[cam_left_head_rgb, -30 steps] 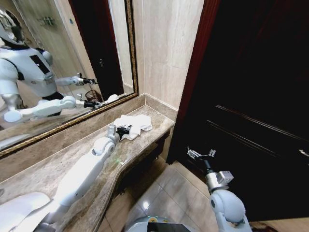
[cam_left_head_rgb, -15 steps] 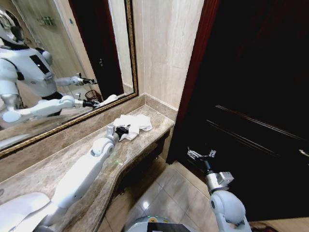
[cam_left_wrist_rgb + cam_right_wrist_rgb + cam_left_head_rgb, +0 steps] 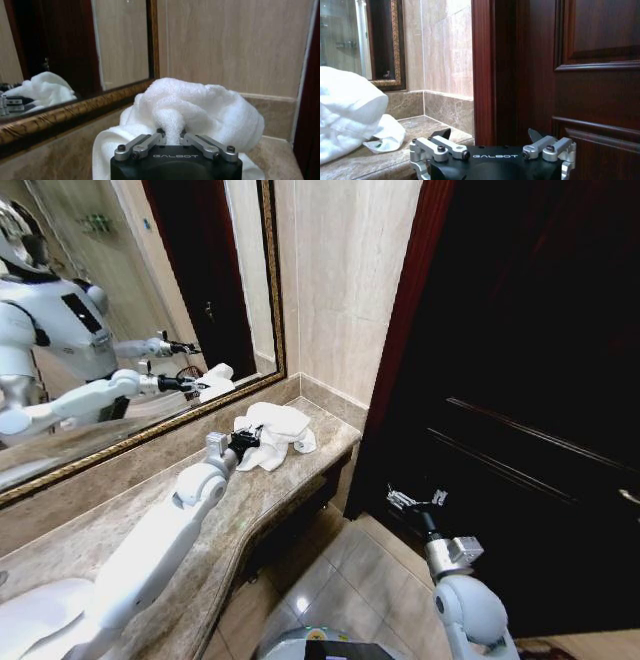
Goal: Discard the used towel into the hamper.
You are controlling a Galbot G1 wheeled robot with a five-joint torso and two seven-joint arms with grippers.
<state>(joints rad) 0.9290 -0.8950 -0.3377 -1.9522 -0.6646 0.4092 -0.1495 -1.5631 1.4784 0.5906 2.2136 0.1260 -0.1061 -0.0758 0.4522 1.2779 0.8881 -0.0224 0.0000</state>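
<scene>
Now the left gripper (image 3: 171,139) pinches a fold of the white towel (image 3: 272,432) on the marble counter (image 3: 120,525) beside the mirror (image 3: 120,310), so the pickup seems in hand, and next it probably needs a lift clear of the counter, while the right gripper (image 3: 412,500) waits with fingers wide near the dark door (image 3: 520,380).

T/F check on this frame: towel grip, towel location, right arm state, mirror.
1. The left gripper fingers are shut on the white towel. True.
2. The towel is on the floor tiles. False: it is bunched on the marble counter, partly lifted.
3. The right gripper holds a cloth. False: its fingers are open and empty, low beside the dark door.
4. The mirror reflects the towel. True.
</scene>
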